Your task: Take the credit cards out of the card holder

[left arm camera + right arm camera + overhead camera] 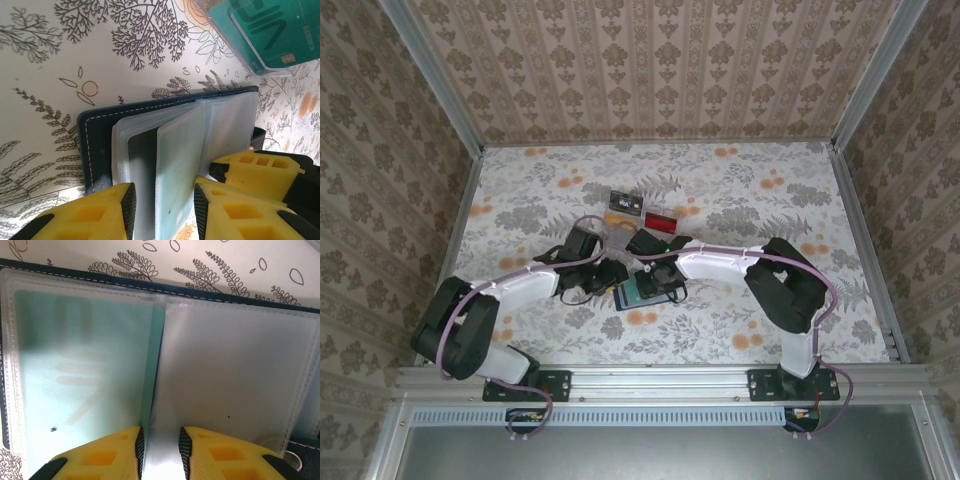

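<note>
The navy card holder (95, 145) lies open on the table, its clear sleeves fanned out. My left gripper (165, 200) is closing on a bunch of those sleeves, one holding a dark card (142, 160). A yellow finger of my right gripper (255, 172) rests beside them. In the right wrist view my right gripper (161, 440) rests with its fingers apart on one clear sleeve page of the card holder (240, 365), next to a sleeve with a teal card (75, 370). From above, the left gripper (610, 275) and right gripper (645, 262) meet over the card holder (645, 292).
A red card (661, 221) and a dark card (623, 203) lie loose on the floral tabletop behind the grippers. A teal card (265, 35) in clear plastic lies just past the holder. Patterned walls enclose three sides.
</note>
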`<state>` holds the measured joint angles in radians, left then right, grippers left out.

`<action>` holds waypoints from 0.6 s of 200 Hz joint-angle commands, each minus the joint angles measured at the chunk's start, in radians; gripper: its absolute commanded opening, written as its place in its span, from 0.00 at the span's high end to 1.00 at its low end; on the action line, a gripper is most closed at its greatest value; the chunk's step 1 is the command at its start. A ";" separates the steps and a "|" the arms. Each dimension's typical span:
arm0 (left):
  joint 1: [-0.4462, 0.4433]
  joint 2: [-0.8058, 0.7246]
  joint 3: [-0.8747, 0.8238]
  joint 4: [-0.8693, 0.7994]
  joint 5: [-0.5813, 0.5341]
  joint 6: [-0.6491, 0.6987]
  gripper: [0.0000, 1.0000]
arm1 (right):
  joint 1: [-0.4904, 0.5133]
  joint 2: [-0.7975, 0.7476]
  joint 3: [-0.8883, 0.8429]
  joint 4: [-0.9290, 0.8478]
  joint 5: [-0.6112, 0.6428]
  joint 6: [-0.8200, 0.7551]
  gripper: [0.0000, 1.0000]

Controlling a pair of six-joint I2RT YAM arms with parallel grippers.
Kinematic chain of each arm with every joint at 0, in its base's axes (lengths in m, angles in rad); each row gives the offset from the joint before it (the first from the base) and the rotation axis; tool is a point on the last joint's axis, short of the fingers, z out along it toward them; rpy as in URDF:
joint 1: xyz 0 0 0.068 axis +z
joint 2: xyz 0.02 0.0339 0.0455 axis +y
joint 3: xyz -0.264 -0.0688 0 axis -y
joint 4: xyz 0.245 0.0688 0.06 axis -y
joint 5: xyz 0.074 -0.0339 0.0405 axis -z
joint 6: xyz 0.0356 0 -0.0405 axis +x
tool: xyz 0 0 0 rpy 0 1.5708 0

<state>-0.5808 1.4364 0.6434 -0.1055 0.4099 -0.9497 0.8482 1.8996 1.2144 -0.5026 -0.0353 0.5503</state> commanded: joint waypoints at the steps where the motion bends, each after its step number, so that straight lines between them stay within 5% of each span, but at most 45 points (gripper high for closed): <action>1: -0.008 0.018 0.027 0.021 0.021 0.003 0.62 | -0.010 0.044 -0.049 -0.004 0.005 0.011 0.69; 120: -0.007 0.069 0.018 0.103 0.065 0.002 0.73 | -0.012 0.014 -0.068 0.032 -0.028 0.010 0.69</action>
<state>-0.5831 1.4963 0.6453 -0.0433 0.4438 -0.9497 0.8455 1.8893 1.1969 -0.4797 -0.0444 0.5507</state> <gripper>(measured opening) 0.281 0.308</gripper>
